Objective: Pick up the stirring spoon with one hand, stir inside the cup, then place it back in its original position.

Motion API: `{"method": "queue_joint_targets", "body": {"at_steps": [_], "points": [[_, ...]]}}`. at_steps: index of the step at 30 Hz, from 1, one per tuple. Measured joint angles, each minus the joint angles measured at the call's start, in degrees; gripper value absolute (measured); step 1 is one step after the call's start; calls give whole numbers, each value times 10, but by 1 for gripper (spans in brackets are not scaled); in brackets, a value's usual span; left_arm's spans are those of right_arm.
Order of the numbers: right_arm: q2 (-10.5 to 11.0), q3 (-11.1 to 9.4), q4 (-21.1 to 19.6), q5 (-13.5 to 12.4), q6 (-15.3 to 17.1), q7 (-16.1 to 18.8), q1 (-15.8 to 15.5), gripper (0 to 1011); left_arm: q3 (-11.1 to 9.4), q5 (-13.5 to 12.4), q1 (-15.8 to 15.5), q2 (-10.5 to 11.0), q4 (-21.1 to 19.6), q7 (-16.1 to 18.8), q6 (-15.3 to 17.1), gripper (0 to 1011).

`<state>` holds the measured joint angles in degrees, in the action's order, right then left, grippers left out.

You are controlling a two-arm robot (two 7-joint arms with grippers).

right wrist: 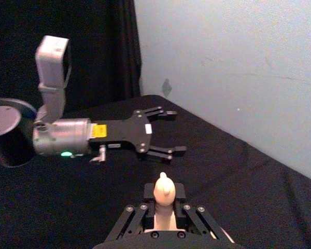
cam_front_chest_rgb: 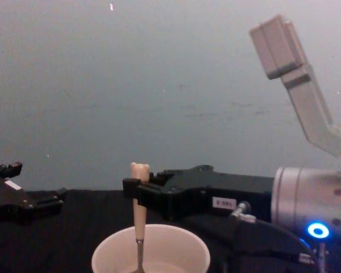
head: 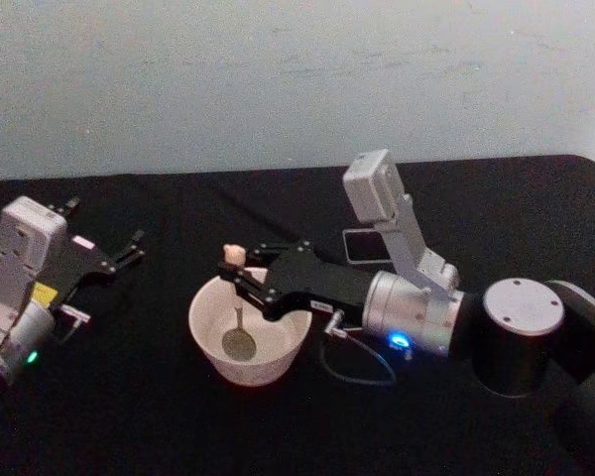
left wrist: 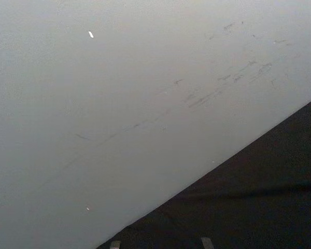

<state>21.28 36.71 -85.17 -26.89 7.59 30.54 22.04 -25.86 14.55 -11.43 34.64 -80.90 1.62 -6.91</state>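
The stirring spoon (head: pixel 237 315) stands nearly upright in the cup (head: pixel 210 349), a wide cream-white bowl-like cup on the black table. Its dark bowl rests on the cup's bottom and its cream bear-topped handle (cam_front_chest_rgb: pixel 139 199) rises above the rim. My right gripper (head: pixel 234 276), reaching in from the right over the cup, is shut on the spoon's handle just below the bear head (right wrist: pixel 163 189). My left gripper (head: pixel 107 230) is parked at the table's left, open and holding nothing, a good way from the cup; the right wrist view shows it as the left gripper (right wrist: pixel 171 132) with spread fingers.
A dark grey square holder (head: pixel 362 245) sits on the table behind my right arm. Black cloth covers the table (head: pixel 159 426), and a pale wall (head: pixel 278 79) stands close behind its far edge. My right arm's base (head: pixel 521 327) fills the right side.
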Motion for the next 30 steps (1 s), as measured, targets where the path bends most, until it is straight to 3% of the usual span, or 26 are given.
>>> {"method": "queue_joint_targets", "body": {"at_steps": [6, 12, 17, 24, 30], "points": [[-26, 0, 29, 20, 0, -25, 16, 211, 0, 0, 0, 0, 0, 0, 0, 1001], [-38, -15, 47, 27, 6, -41, 25, 211, 0, 0, 0, 0, 0, 0, 0, 1001], [-30, -31, 38, 23, 18, -43, 19, 211, 0, 0, 0, 0, 0, 0, 0, 1001], [-2, -55, -5, -6, 44, -38, -7, 211, 0, 0, 0, 0, 0, 0, 0, 1001], [5, -66, -22, -31, 61, -42, -15, 211, 0, 0, 0, 0, 0, 0, 0, 1001]]}}
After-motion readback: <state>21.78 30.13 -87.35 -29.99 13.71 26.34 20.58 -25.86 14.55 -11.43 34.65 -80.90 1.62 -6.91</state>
